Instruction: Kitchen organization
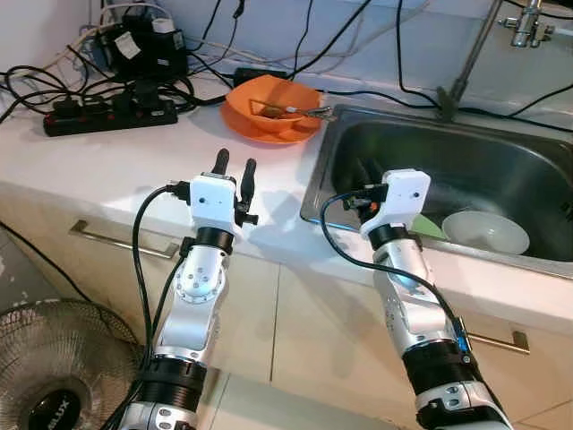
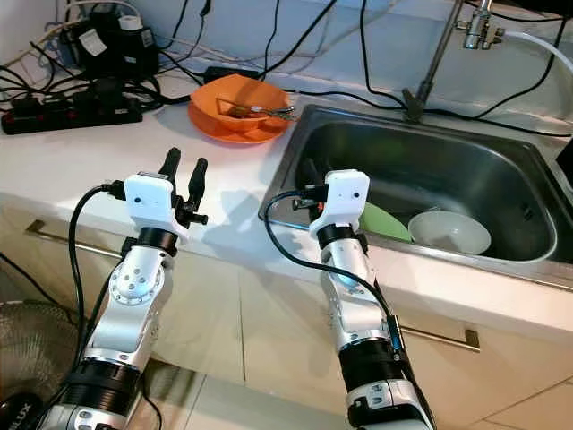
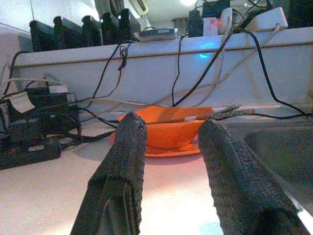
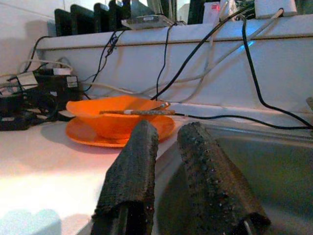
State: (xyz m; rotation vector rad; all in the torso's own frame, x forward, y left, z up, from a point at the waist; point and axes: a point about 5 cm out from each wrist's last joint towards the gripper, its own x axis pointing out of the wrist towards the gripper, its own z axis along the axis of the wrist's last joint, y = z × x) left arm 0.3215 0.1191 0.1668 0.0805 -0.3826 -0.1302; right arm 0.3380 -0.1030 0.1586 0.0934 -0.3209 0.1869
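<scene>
Orange bowl (image 1: 269,103) sat on orange plate (image 1: 260,130) on the white bench (image 1: 107,170) beside the steel sink (image 1: 501,161), left gripper (image 1: 234,170) above bench, jaws apart and empty, right gripper (image 4: 166,147) over sink rim, jaws slightly parted, empty, white bowl (image 2: 449,231) in sink

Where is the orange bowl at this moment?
The orange bowl sits on an orange plate on the white counter, just left of the sink and right of the black power strip, ahead of both claws.
</scene>
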